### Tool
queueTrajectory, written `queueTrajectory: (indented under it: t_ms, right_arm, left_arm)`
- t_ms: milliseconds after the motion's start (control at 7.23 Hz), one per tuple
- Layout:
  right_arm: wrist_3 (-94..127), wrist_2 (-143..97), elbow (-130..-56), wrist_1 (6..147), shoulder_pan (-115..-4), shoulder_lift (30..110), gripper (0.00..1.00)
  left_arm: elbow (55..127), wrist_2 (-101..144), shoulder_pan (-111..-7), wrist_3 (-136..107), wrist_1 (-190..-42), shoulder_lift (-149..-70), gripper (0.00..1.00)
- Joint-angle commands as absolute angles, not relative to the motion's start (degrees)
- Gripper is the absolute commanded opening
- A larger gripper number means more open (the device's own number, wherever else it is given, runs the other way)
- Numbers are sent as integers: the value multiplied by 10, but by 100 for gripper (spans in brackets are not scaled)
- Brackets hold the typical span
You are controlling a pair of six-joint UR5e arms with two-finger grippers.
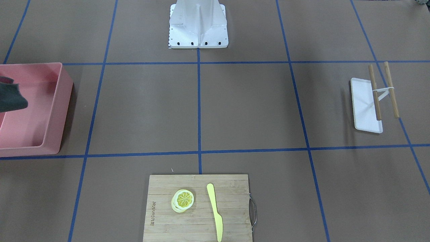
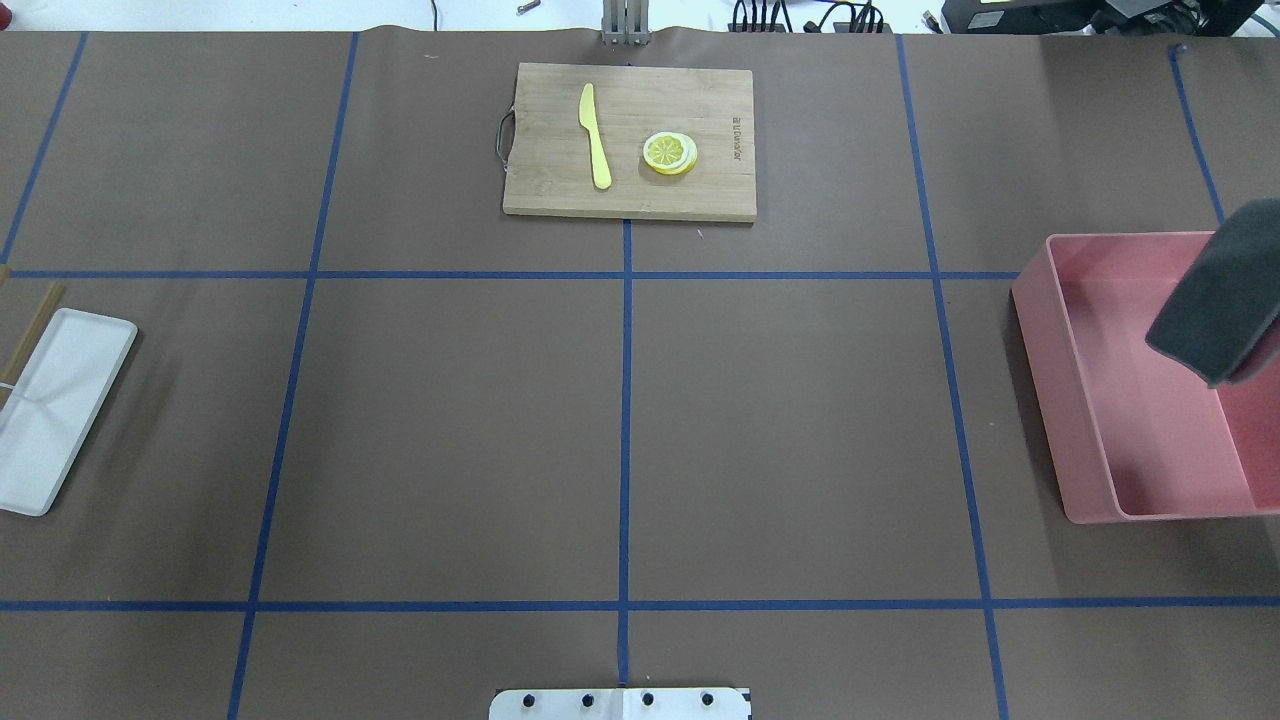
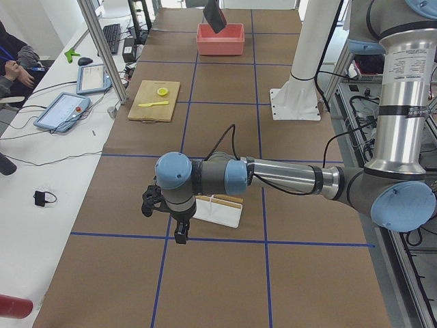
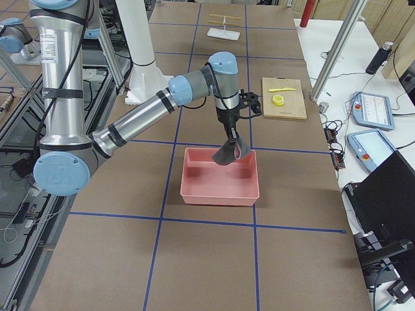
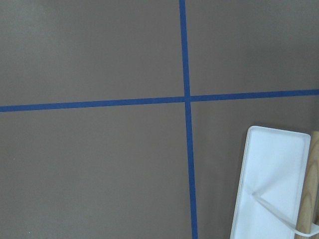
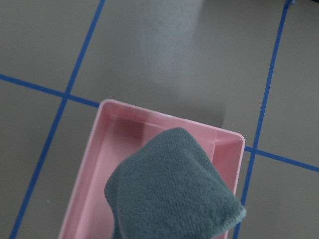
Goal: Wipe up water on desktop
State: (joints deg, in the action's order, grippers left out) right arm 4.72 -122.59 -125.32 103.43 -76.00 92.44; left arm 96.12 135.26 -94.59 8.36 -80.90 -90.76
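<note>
1. The grey cloth (image 2: 1220, 305) hangs in the air over the pink bin (image 2: 1060, 400) at the worktop's right end. We judge it is about to be let go into the bin.
2. The right gripper (image 4: 232, 137) is holding the cloth. Its fingers are closed, pinching the cloth.
3. The desktop (image 2: 450, 430) spreads brown and taped from edge to edge. We can make out no water on it, so where to wipe is unclear.
4. The left gripper (image 3: 180, 237) hovers high near the left end, just beside the white tray (image 2: 60, 400) with its wooden sticks (image 1: 374, 92). We cannot tell its opening.
5. The cutting board (image 2: 540, 190), with the lemon slices (image 2: 670, 153) and the yellow knife (image 2: 595, 135), sits at the middle of the far edge, well away from both arms.
</note>
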Motion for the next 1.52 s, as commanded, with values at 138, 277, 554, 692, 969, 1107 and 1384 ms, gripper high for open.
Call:
queueTrajectory:
  t_ms: [138, 277, 554, 692, 969, 1107, 1384]
  right_arm:
    - [10, -1228, -1231, 1027, -765, 940, 99]
    - [10, -1230, -1225, 1013, -765, 941, 100]
    - [11, -1229, -1225, 1009, -765, 948, 100]
    - [11, -1228, -1217, 1008, -766, 957, 100]
    - [7, -1241, -1194, 1008, -796, 974, 100]
    - [0, -1285, -1179, 1008, -828, 995, 100]
    - [-49, -1318, -1171, 1008, -871, 1065, 100]
  left_arm:
    - [962, 1353, -946, 84, -815, -907, 99]
    - [962, 1353, -946, 84, -815, -906, 99]
    - [962, 1353, -946, 85, -815, -906, 99]
    - [962, 1354, -946, 85, -815, -906, 99]
    - [961, 1354, -946, 83, -815, -901, 99]
    - [962, 1354, -946, 83, -815, -900, 99]
    - [962, 1354, -946, 82, -815, -900, 99]
